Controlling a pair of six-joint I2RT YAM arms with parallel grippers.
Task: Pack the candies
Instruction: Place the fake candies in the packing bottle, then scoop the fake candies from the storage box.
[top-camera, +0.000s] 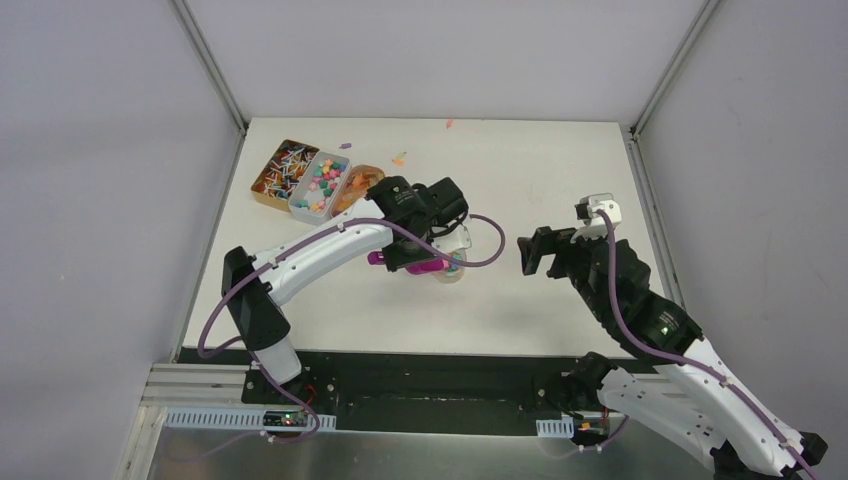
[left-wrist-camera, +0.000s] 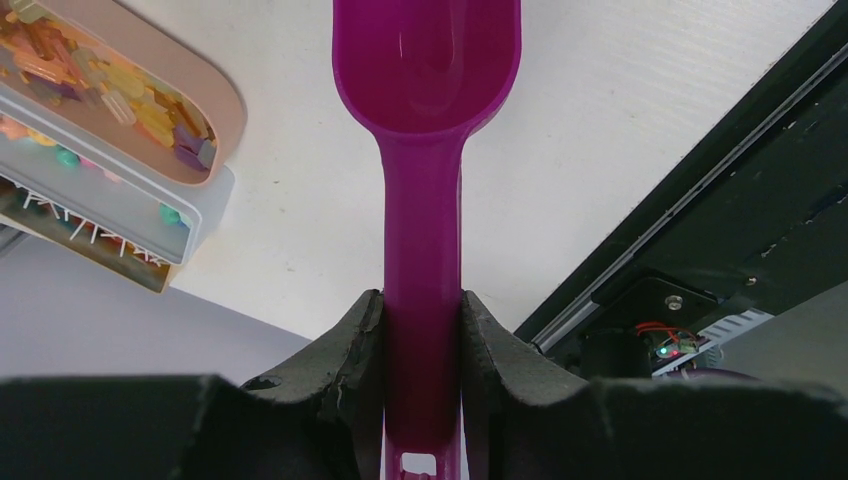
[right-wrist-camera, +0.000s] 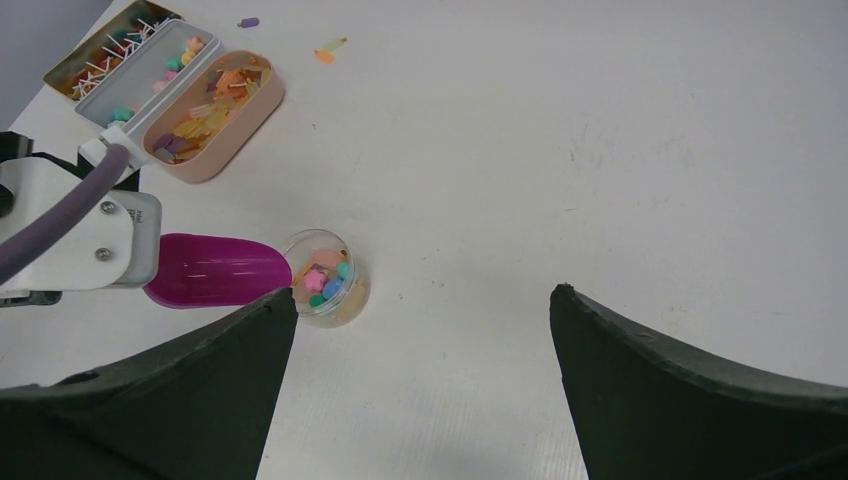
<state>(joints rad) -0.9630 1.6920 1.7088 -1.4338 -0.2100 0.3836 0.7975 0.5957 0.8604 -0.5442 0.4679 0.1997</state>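
L end effector (left-wrist-camera: 422, 312) pinches magenta scoop (left-wrist-camera: 425, 80) handle; R end effector (right-wrist-camera: 422, 295) spread, jar (right-wrist-camera: 308, 239) w/ candies (right-wrist-camera: 322, 280) nearby.

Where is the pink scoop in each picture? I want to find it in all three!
Top view: the scoop is mid-table, poking out from under the left arm.
Left wrist view: the scoop runs up the middle, pinched in the left gripper.
Right wrist view: the scoop is at the left, beside a small clear jar.
Shared landmark: the oval tray.
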